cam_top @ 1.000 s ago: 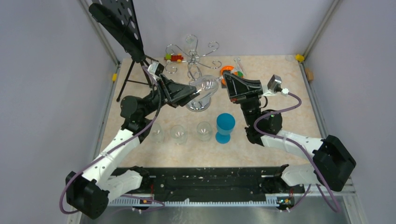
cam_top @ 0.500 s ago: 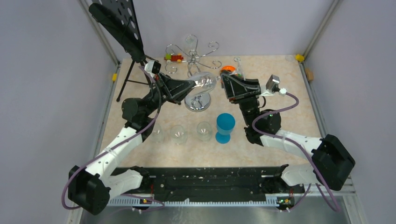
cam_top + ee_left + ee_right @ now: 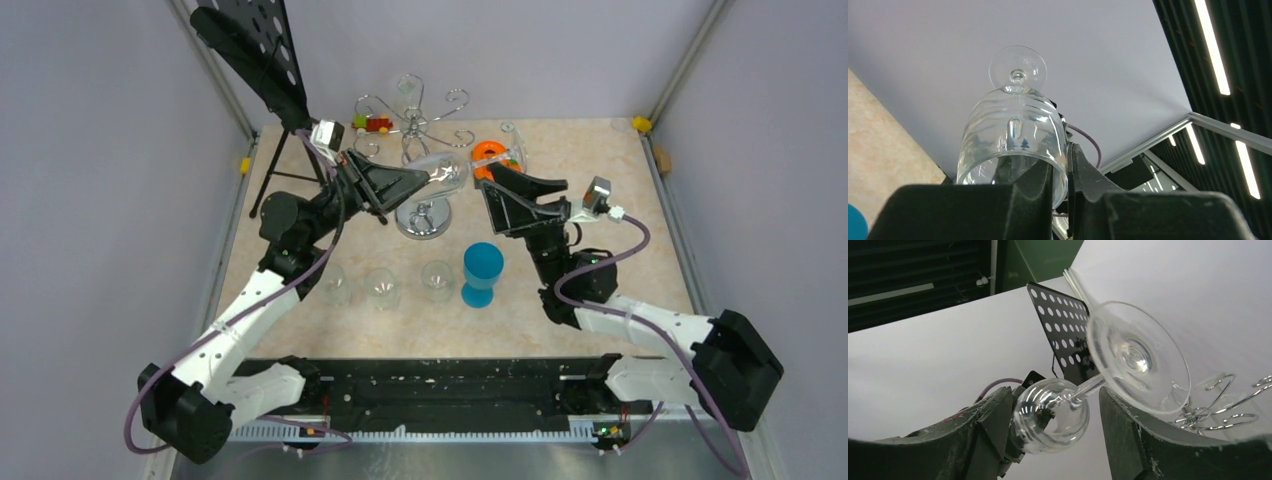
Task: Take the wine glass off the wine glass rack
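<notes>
A clear wine glass [image 3: 447,172] hangs on its side in the air above the round base [image 3: 422,220] of the chrome wine glass rack [image 3: 413,118]. My left gripper [image 3: 424,179] is shut on its rim. In the left wrist view one finger [image 3: 1035,185] sits inside the bowl [image 3: 1013,132] and the other outside. My right gripper [image 3: 490,182] stands open just in front of the glass foot. In the right wrist view the bowl [image 3: 1050,415] and stem show between its spread fingers [image 3: 995,415], untouched, with the foot [image 3: 1138,357] close above the right finger.
Near the middle stand a blue goblet [image 3: 482,272] and three clear glasses [image 3: 383,287] in a row. A black music stand [image 3: 255,55] rises at the back left. An orange toy [image 3: 492,155] and a small toy train [image 3: 375,124] lie beside the rack.
My left gripper closed on the glass rim. My right gripper let go of the stem and opened wide.
</notes>
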Action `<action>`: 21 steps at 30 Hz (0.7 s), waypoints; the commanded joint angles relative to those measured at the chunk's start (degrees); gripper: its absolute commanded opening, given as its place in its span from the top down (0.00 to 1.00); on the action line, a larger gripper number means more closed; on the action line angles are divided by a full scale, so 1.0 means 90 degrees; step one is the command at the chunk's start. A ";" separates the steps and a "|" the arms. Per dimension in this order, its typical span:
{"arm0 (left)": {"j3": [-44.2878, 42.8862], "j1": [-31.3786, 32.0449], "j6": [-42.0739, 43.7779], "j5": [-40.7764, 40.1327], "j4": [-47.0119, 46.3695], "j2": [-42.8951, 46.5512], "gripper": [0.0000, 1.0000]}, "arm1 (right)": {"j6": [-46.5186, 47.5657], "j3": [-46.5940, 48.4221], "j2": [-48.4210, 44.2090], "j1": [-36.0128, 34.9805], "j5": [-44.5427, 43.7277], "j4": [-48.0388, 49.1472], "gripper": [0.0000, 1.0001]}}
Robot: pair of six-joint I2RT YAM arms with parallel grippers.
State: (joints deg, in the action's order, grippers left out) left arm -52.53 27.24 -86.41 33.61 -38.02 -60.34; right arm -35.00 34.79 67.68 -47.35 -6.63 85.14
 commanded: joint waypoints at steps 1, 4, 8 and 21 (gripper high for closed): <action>-0.0520 0.0035 0.0901 -0.0053 0.0446 -0.0016 1.00 | 0.0401 -0.0094 -0.0897 -0.0061 0.0083 -0.0308 0.34; -0.0824 0.0222 0.1443 -0.0064 0.0988 -0.0173 1.00 | 0.0573 -0.0161 -0.1551 -0.0064 0.0342 -0.1584 0.34; -0.1402 0.0616 0.2402 -0.0314 0.2018 -0.0447 1.00 | 0.1094 0.0005 -0.2689 -0.0061 0.0974 -0.4014 0.34; -0.3891 0.2429 0.5660 -0.1904 0.5844 -0.2452 1.00 | 0.1706 0.0791 -0.5873 -0.0061 -0.0487 -0.8394 0.33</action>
State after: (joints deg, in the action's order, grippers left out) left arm -80.27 44.40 -48.16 23.40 3.27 -78.13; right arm -21.23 38.04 19.00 -47.42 -5.26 20.23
